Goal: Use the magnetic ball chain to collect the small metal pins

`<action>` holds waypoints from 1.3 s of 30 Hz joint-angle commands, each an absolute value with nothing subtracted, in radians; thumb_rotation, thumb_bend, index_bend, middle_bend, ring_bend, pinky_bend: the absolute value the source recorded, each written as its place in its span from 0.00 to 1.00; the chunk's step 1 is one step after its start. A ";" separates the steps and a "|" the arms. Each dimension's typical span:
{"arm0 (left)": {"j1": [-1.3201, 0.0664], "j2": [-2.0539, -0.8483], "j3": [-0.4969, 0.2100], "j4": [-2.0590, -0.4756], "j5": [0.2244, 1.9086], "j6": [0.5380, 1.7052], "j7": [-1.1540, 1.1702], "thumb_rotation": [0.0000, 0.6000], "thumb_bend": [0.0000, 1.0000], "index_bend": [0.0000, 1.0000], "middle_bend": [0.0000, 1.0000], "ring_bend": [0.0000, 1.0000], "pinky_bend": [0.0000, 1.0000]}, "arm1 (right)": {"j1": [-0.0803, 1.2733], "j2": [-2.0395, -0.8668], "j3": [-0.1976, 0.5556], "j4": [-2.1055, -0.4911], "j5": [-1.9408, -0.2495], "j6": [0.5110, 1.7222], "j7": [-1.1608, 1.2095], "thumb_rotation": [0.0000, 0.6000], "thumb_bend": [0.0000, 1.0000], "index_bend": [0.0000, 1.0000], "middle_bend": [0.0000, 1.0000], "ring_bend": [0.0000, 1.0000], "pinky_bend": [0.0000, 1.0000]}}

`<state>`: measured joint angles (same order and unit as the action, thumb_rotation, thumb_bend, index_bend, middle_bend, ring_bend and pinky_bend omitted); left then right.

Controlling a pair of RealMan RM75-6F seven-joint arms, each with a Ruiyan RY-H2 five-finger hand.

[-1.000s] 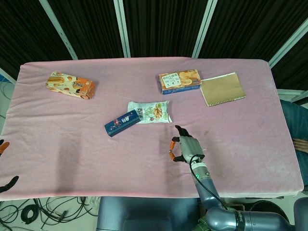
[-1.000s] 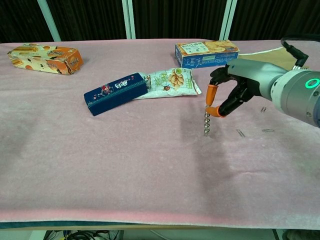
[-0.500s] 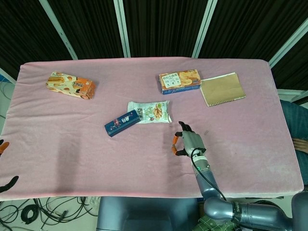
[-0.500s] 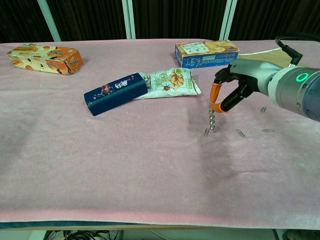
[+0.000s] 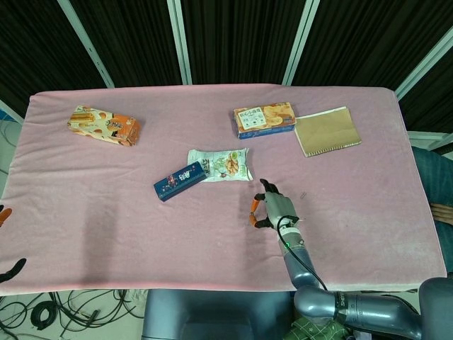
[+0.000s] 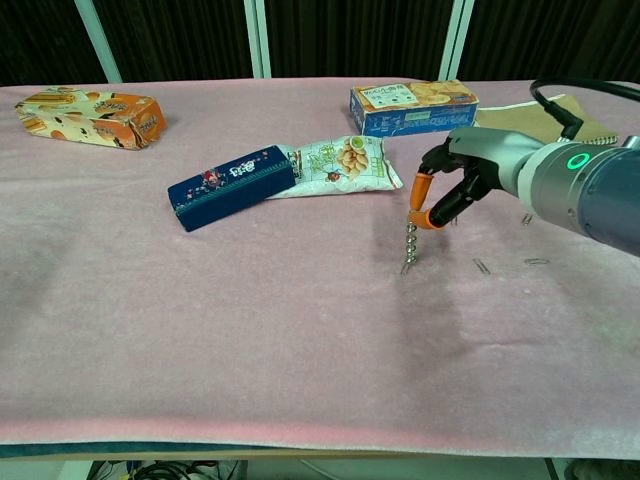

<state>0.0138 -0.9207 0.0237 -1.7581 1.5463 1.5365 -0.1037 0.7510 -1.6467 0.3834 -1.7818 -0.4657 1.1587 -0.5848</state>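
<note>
A: Where's the ball chain?

B: The ball chain (image 6: 409,245) hangs straight down from the right hand (image 6: 452,183), pinched at its top end between orange-tipped fingertips (image 6: 421,187). Its lower end is at the pink cloth (image 6: 300,330). There looks to be a pin at the tip, though it's too small to say whether it is attached.

A: Why the top-end pinch?

B: My read is that it lets the chain dangle free, so the bottom bead sweeps the cloth while the hand stays clear above.

A: Other pins?

B: Four loose pins show in the chest view. One pin (image 6: 482,266) lies just right of the chain, another (image 6: 537,262) lies further right, a third (image 6: 526,218) sits under the forearm, and a fourth by the hand. None of them touches the chain.

A: Left hand?

B: The left hand (image 5: 8,269) is only a sliver at the edge of the head view, off the table. It's spread, not curled.

A: Clutter?

B: A blue box (image 6: 231,186) and a snack pouch (image 6: 338,164) lie behind and left of the chain. A cookie box (image 6: 412,105), a brown notebook (image 5: 327,130) and an orange box (image 6: 90,115) sit further back. All are well apart from the pins.
</note>
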 commanded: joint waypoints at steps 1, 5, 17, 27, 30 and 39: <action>0.014 -0.920 0.024 -1.758 1.547 1.537 -0.105 1.00 0.22 0.07 0.02 0.00 0.00 | 0.753 -1.649 0.378 -1.778 -0.465 1.161 -0.581 1.00 0.37 0.60 0.00 0.02 0.20; 0.014 -0.920 0.024 -1.757 1.548 1.537 -0.107 1.00 0.22 0.07 0.02 0.00 0.00 | 0.753 -1.642 0.377 -1.789 -0.474 1.169 -0.568 1.00 0.37 0.60 0.00 0.02 0.20; 0.014 -0.921 0.023 -1.757 1.546 1.536 -0.104 1.00 0.22 0.07 0.02 0.00 0.00 | 0.712 -1.532 0.360 -1.905 -0.501 1.194 -0.540 1.00 0.37 0.60 0.00 0.02 0.20; 0.012 -0.926 0.021 -1.764 1.537 1.529 -0.085 1.00 0.22 0.07 0.02 0.00 0.00 | 0.661 -1.459 0.320 -1.910 -0.519 1.160 -0.464 1.00 0.37 0.60 0.00 0.02 0.20; 0.012 -0.927 0.021 -1.765 1.536 1.529 -0.081 1.00 0.22 0.07 0.02 0.00 0.00 | 0.659 -1.458 0.313 -1.892 -0.525 1.147 -0.448 1.00 0.37 0.60 0.00 0.02 0.20; 0.011 -0.929 0.019 -1.767 1.529 1.525 -0.073 1.00 0.22 0.07 0.02 0.00 0.00 | 0.664 -1.468 0.303 -1.856 -0.530 1.132 -0.422 1.00 0.37 0.60 0.00 0.02 0.20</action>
